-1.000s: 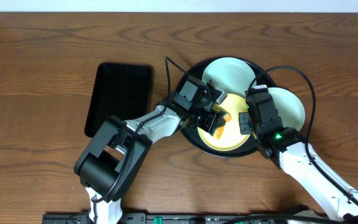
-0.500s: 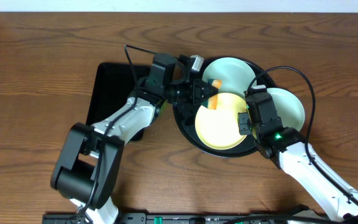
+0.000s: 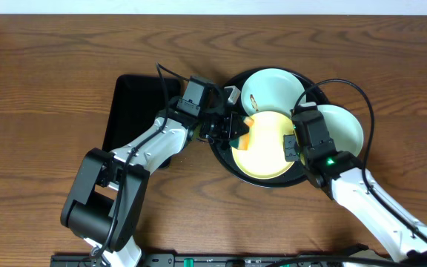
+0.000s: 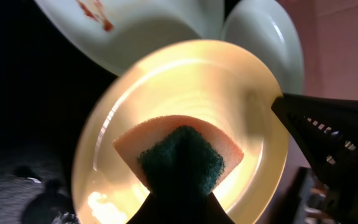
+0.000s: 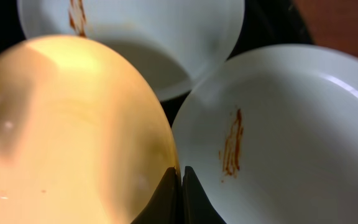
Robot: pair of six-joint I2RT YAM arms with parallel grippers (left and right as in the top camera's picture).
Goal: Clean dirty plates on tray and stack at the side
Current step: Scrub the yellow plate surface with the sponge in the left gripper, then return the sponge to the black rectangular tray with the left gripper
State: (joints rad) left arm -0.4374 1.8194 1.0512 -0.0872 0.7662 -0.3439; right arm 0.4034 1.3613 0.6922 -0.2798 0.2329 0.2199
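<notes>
The pale yellow plate (image 3: 267,154) lies at the front of the round black tray (image 3: 232,167), and my right gripper (image 3: 290,145) is shut on its right rim (image 5: 180,171). One mint plate (image 3: 274,87) lies at the tray's back and carries a brown smear (image 4: 95,10). A second mint plate (image 3: 344,126) leans over the tray's right edge, also smeared (image 5: 232,144). My left gripper (image 3: 237,132) is shut on an orange sponge with a green scrub face (image 4: 179,152). It holds the sponge above the yellow plate's (image 4: 185,81) left part.
A rectangular black tray (image 3: 141,115) sits to the left of the round one, partly under my left arm. Bare wooden table (image 3: 50,74) surrounds both trays. The right gripper's black body (image 4: 331,146) shows at the right of the left wrist view.
My left gripper carried the sponge from the yellow plate's middle up toward the tray's back left, then moved over the plate's left part. The right gripper has kept still.
</notes>
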